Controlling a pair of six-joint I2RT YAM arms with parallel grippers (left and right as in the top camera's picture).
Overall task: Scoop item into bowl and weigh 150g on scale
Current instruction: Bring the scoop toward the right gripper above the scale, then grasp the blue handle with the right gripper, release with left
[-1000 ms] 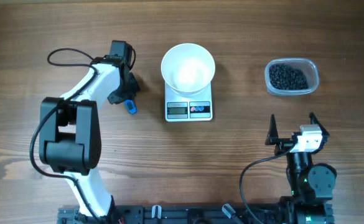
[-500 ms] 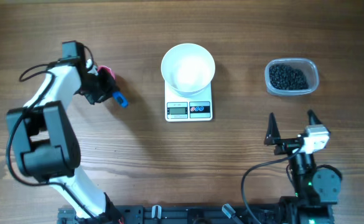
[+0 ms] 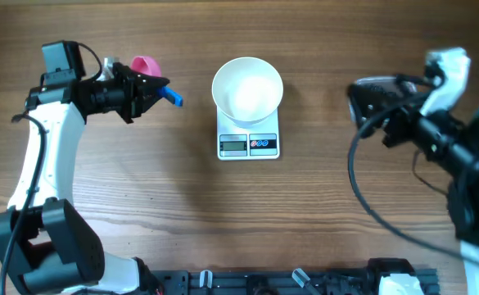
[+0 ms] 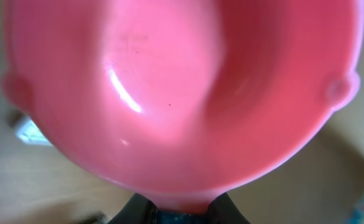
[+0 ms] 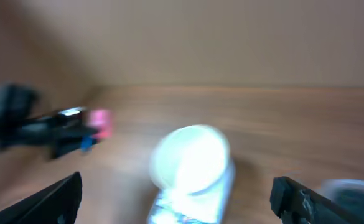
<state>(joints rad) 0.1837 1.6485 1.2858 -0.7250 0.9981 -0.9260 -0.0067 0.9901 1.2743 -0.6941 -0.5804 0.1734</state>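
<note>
table (image 3: pixel 247 213): bare wood, both arms reach out over it from the near edge
scale (image 3: pixel 248 135): flat white, centre of table, display (image 3: pixel 234 145) and coloured buttons on the near edge; digits too small to read
bowl (image 3: pixel 247 88): white, round, upright, sits on the far part of the scale; rim overhangs the far edge, and only the white inside shows
left gripper (image 3: pixel 151 87): left of the bowl at about the same depth, pointing toward it, well apart from it
left fingers: clenched on the scoop (image 4: pixel 182 93); in the wrist view the stem runs down between the two fingers at the bottom edge
scoop: the pink cup fills the left wrist view, its glossy inside facing the camera; from overhead a blue end sticks out toward the bowl
right gripper (image 5: pixel 176 178): right of the bowl, over the far-right of the table, aimed left at bowl and scale
right fingers: spread wide, nothing between them; wrist view motion-blurred
tub (image 5: pixel 359 186): clear plastic, far right, mostly hidden under the right arm from overhead, a blur by the right finger in the wrist view
beans: cannot make them out, since the arm covers the tub
</note>
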